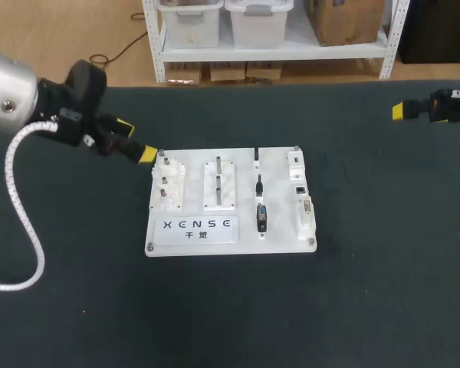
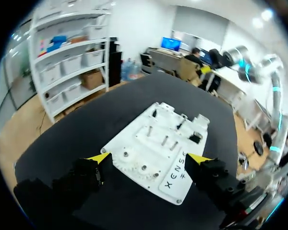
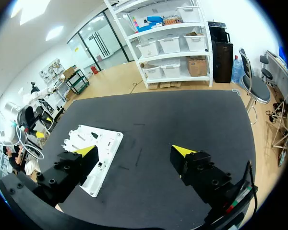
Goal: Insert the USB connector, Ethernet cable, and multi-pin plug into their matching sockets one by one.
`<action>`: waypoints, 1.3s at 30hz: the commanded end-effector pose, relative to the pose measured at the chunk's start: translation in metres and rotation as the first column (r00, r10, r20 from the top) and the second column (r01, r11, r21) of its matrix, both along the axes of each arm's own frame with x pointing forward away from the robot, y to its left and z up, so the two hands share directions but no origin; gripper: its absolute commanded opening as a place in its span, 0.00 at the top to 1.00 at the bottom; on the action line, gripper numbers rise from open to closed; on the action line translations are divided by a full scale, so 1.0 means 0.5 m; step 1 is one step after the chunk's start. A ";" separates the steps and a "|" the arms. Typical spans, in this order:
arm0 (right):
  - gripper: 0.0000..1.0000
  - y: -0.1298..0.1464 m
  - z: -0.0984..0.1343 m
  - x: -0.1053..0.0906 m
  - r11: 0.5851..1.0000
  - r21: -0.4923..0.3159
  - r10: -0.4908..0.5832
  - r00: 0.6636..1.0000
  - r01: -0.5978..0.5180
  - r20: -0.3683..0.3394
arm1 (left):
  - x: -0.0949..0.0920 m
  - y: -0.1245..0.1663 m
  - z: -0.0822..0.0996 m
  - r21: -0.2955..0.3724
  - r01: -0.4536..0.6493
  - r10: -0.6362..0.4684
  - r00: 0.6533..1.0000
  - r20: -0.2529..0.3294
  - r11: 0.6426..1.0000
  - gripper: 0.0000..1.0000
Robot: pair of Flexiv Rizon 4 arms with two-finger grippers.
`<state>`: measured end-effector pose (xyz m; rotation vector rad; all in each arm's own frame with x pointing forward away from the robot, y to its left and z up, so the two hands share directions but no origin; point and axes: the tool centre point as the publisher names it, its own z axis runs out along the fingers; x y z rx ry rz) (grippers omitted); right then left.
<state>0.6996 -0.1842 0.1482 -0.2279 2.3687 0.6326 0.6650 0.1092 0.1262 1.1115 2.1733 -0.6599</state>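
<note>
The left arm (image 1: 31,107) comes in from the left side of the dark table (image 1: 383,291). A white curly cord (image 1: 19,222) hangs from it and loops down over the table. The left gripper (image 1: 136,142) hangs just beside the far left corner of the white board (image 1: 230,244). In the left wrist view its two fingers (image 2: 100,157) are spread wide apart and hold nothing. The board lies ahead of them.

The board lies flat in the middle of the table. On its left part sit small clear gears (image 1: 169,188). Near them, on the near edge, are black letters (image 1: 198,224). Right of the gears is one white plate with grey pegs standing on it.

Right of the plate, three dark plugs rest in a row from far to near. The far one is the small USB connector (image 1: 257,156). The middle one is the Ethernet cable (image 1: 259,184). The near one is the multi-pin plug (image 1: 261,218), which is the biggest. None of them is in a socket.

Along the right edge sit the three sockets (image 1: 300,188), each just beside its plug.

The right gripper (image 1: 414,109) is at the far right of the table, well apart from the board. In the right wrist view its fingers (image 3: 182,150) are spread apart too, with nothing between them. No arm covers the plugs or the sockets.
</note>
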 end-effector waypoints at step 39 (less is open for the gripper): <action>0.00 0.000 0.000 0.000 1.000 -0.001 -0.001 1.000 0.001 -0.001 | -0.002 -0.010 -0.023 0.016 0.691 -0.691 0.720 0.065 0.722 0.00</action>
